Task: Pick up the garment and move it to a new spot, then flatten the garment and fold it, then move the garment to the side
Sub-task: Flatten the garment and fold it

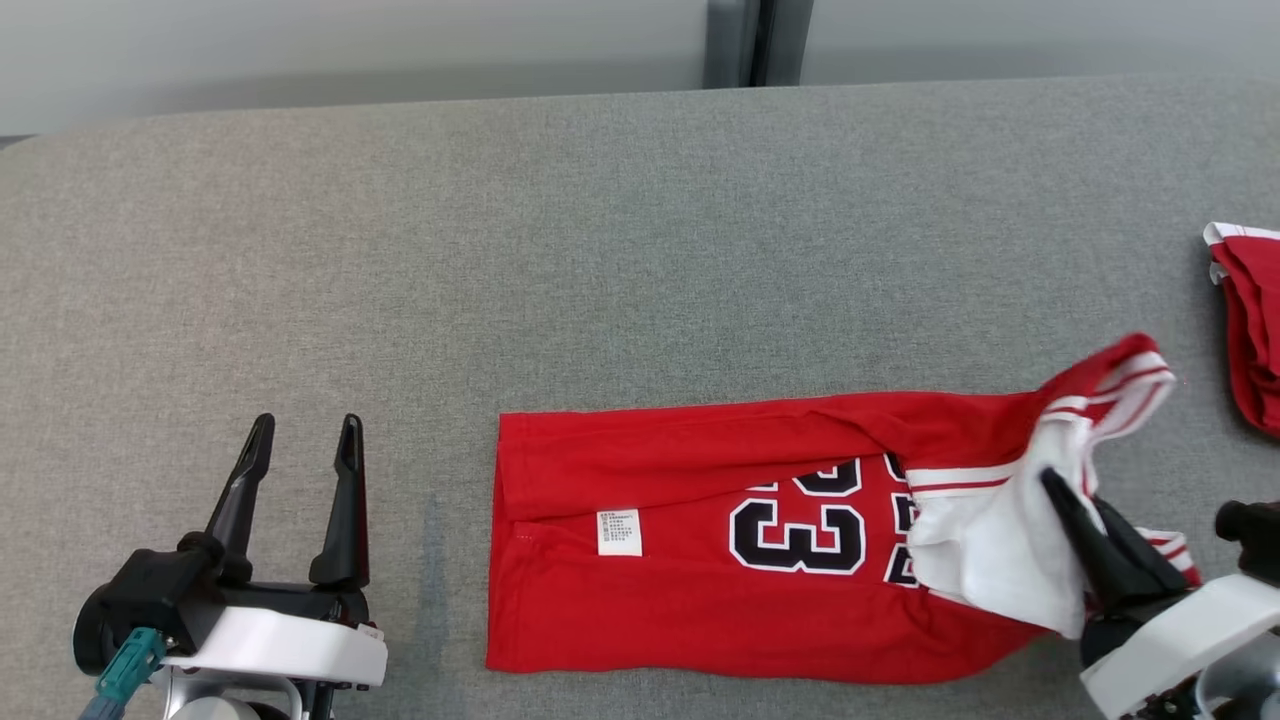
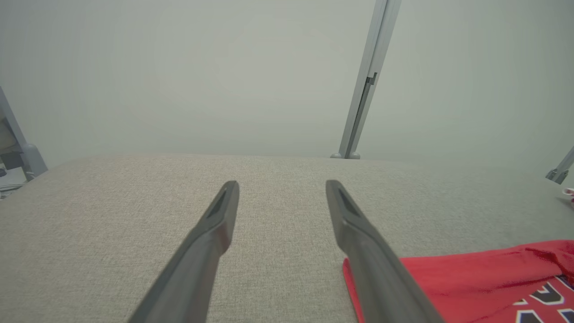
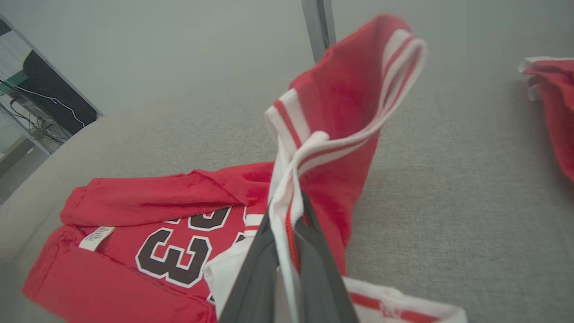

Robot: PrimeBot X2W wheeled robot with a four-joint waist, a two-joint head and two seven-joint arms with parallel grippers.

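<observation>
Your right gripper (image 1: pixel 1050 480) sits at the lower right of the head view, its pale forearm angling in from the corner; its two dark fingers are pressed together on the white-trimmed end of the red garment (image 1: pixel 680 560). That pinched end is raised off the grey padded table (image 1: pixel 600 250) and curls upward; the rest of the garment lies flat at the near middle of the table, its far long side folded over onto itself.

Your left gripper (image 1: pixel 306 425) rests at the lower left, fingers spread wide and pointing up the view; it is empty and well apart from the garment's squared-off left edge.

Check the right wrist view: it shows you the striped trim running down between the closed fingers, and the lifted cloth standing above them like a loose hood; the head view flattens this.

Your left wrist view shows the spread fingers over the table, a corner of the garment just beside one finger, and a grey post (image 2: pixel 363 89) beyond the far edge.

From the head view you get the white label (image 1: pixel 619 532) and black number print (image 1: pixel 800 535) facing up; a second red garment (image 1: pixel 1255 320) lies at the table's right edge, apart from the one you hold.
</observation>
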